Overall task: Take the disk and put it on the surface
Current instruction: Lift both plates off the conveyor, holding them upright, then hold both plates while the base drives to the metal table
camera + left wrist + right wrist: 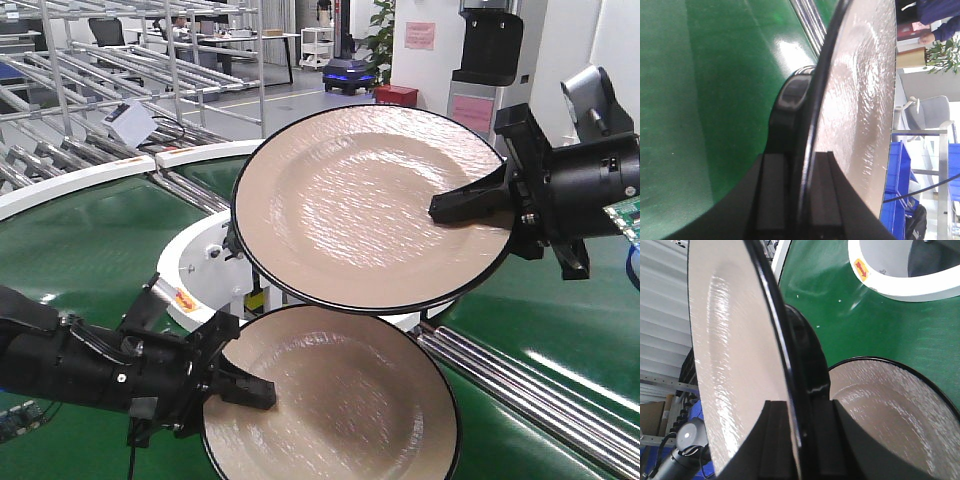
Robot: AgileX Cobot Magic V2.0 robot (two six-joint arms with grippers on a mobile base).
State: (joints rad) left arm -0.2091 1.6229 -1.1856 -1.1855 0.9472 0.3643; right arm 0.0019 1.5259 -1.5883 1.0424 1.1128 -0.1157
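Two beige disks with black rims are held in the air over the green conveyor belt [90, 250]. My right gripper [478, 205] is shut on the right edge of the upper disk [370, 205], which tilts toward the camera; seen edge-on, that upper disk [725, 355] sits between the right gripper [802, 440] fingers. My left gripper [240, 385] is shut on the left edge of the lower disk [340, 400], shown edge-on as the lower disk [860, 100] in the left gripper [800, 200]. The lower disk [890, 410] also lies below in the right wrist view. The dark grey surface is out of view.
A white ring housing [200, 270] stands in the belt's middle, behind the disks. Steel roller rails [520, 385] run at lower right, and metal racking [100, 60] fills the back left. Blue bins [897, 190] stand beyond the belt.
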